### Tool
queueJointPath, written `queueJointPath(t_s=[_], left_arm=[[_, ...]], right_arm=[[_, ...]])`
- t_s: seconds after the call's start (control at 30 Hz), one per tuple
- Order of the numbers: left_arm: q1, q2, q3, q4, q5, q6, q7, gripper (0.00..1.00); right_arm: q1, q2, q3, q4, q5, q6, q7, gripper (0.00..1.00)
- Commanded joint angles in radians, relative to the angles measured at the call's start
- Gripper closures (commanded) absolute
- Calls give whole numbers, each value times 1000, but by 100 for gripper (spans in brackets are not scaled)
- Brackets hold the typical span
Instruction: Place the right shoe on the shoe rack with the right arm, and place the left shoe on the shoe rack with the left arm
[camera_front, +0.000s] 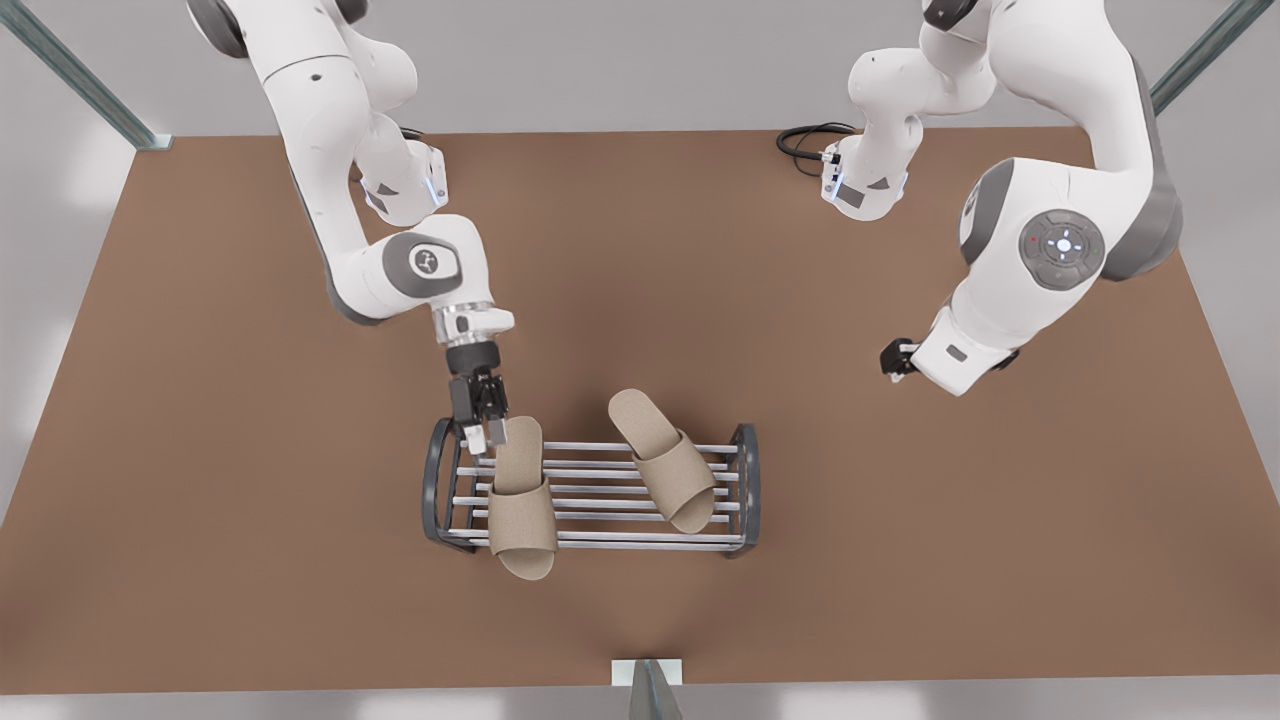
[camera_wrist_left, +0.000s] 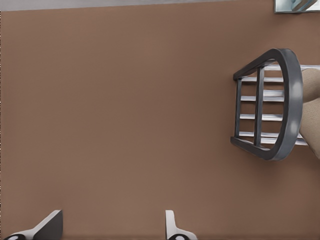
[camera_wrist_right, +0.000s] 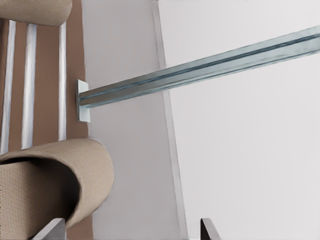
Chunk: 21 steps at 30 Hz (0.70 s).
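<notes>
**Q:** Entry, bench state. What is the biggest thing down there?

**A:** Brown table (camera_front: 200, 450). Near the middle of it, toward the camera edge, stands the shoe rack (camera_front: 749, 480). It is upright, with silver rods running between two dark arched end frames.

**Q:** Both shoes located?

**A:** Both are on the rack. The right shoe (camera_front: 522, 500) lies at the front view's left end. Its heel rests on the far rods and its toe overhangs the near edge. The left shoe (camera_front: 665, 460) lies at an angle toward the front view's right end, with its heel poking past the far rod. The two are apart and do not touch.

**Q:** Your right claw?

**A:** My right gripper (camera_front: 483, 430) hangs over the rack's far corner, just beside the right shoe's heel. From the right wrist, its fingers (camera_wrist_right: 50, 231) are spread wide. The shoe's strap (camera_wrist_right: 75, 175) sits close by one of them, over the rods (camera_wrist_right: 29, 75). I read the gripper as released, with nothing clamped.

**Q:** And the left?

**A:** My left gripper (camera_front: 895, 358) waits over bare table, well apart from the rack on the front view's right. From the left wrist, its fingertips (camera_wrist_left: 172, 227) stand wide apart and empty. One end frame of the rack (camera_wrist_left: 292, 100) faces that camera, with a sliver of the left shoe (camera_wrist_left: 311, 85) behind it
</notes>
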<state>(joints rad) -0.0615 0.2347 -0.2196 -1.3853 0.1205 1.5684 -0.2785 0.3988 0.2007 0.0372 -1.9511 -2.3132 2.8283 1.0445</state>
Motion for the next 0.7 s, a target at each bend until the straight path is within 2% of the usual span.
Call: queueJointPath(t_s=[0.0,0.07,0.1,0.13,0.2,0.23,0.27,0.33,0.37,0.43,0.5,0.67], left_arm=[[6,-26,23,-1,-4,-39,168,0],[5,-75,43,-8,-13,-60,174,0],[6,-75,48,-1,-12,-62,173,0],[2,-71,55,-3,-12,-62,167,0],[2,-64,55,-3,-13,-56,163,0],[0,-64,55,-3,-13,-59,162,0],[0,-64,55,-3,-13,-60,159,0],[0,-64,55,-4,-12,-62,159,0],[0,-64,55,-4,-12,-60,159,0],[0,-61,55,-4,-12,-60,160,0],[0,-55,55,-3,-7,-60,167,0],[0,-54,55,-3,-4,-59,160,0]], right_arm=[[-4,-40,27,-38,82,-18,-1,0],[-74,-53,119,-45,354,-94,-1,0],[-75,-52,206,-35,539,-236,-7,0],[-77,-53,251,-6,806,-361,-127,0],[-139,-73,262,149,1628,-602,-669,0],[-218,-107,190,155,2012,-703,-883,0],[-241,-107,96,218,2118,-819,-886,0],[-394,-121,75,218,2161,-941,-890,0],[-432,-121,30,207,2276,-960,-911,0],[-442,-124,-42,167,2353,-988,-1051,0],[-480,-69,-11,225,2353,-1012,-1117,0],[-468,-44,12,204,2352,-997,-1123,0]])
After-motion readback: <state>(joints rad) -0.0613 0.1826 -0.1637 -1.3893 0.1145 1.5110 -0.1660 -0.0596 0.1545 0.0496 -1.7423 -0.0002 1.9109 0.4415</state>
